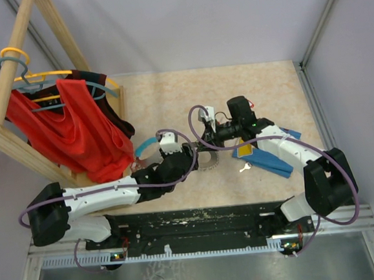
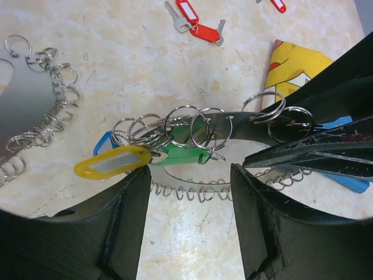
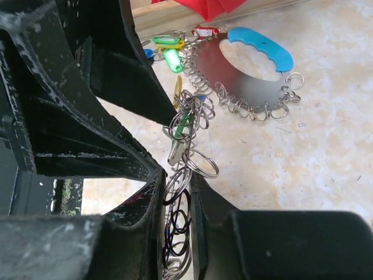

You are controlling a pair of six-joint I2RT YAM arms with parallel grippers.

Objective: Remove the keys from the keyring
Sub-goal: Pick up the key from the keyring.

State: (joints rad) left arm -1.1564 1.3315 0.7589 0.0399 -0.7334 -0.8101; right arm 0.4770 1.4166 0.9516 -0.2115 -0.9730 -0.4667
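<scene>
Left wrist view: the left claw (image 2: 189, 175) stands spread near small keys (image 2: 183, 156) with yellow, green and blue plastic tags, hung on the grey metal keyring (image 2: 236, 125) fringed with silver loops; the right claw (image 3: 176, 182) pinches that keyring above the beige bench (image 2: 145, 58).

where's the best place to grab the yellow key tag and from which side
Probably the free end of the yellow tag, pinched across its flat faces. It sticks out sideways from the keyring, away from the right gripper clamping the ring, so the open left gripper could come at it from that clear side.
</scene>
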